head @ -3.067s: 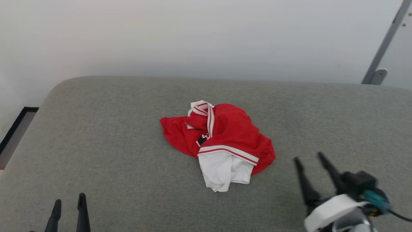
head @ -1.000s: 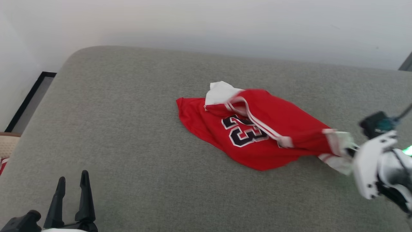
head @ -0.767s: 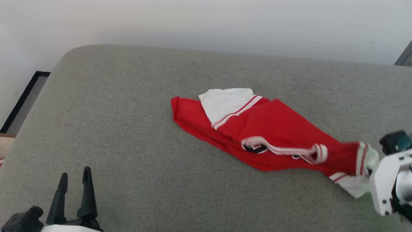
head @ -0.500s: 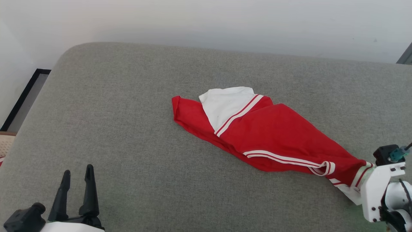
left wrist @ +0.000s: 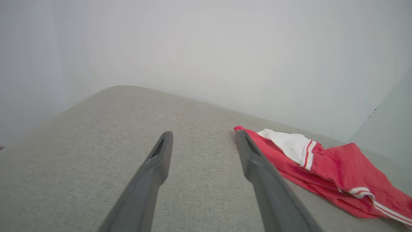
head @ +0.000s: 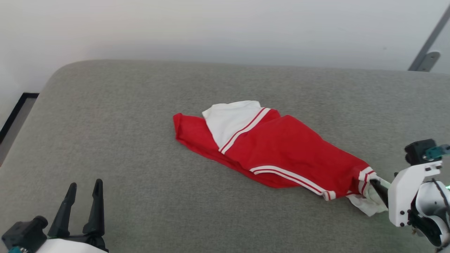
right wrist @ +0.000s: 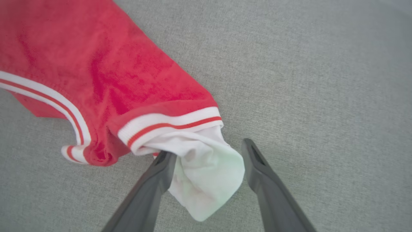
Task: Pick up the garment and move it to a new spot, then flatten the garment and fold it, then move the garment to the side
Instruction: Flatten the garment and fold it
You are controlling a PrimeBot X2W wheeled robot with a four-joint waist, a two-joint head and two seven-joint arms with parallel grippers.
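Lying on the cushion (head: 123, 123), the garment (head: 281, 151) has a sleeve (right wrist: 206, 180), seemingly loose, between parted fingers (right wrist: 161, 174) of the right hand (right wrist: 207, 149); left hand (head: 86, 182) gapes.

The shirt (head: 281, 151) is bright red, the sleeves (head: 228, 119) white, each edged with a white band and a thin red stripe. The cushion (head: 123, 140) under it is plain heathered grey, the wall (head: 211, 28) off-white. My left hand (head: 85, 183) and right hand (right wrist: 207, 149) are near-black.

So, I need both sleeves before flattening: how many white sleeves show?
2. One sleeve lies on top near the garment's left end; the other is bunched between the open right hand's prongs at its right end. None seems hidden.
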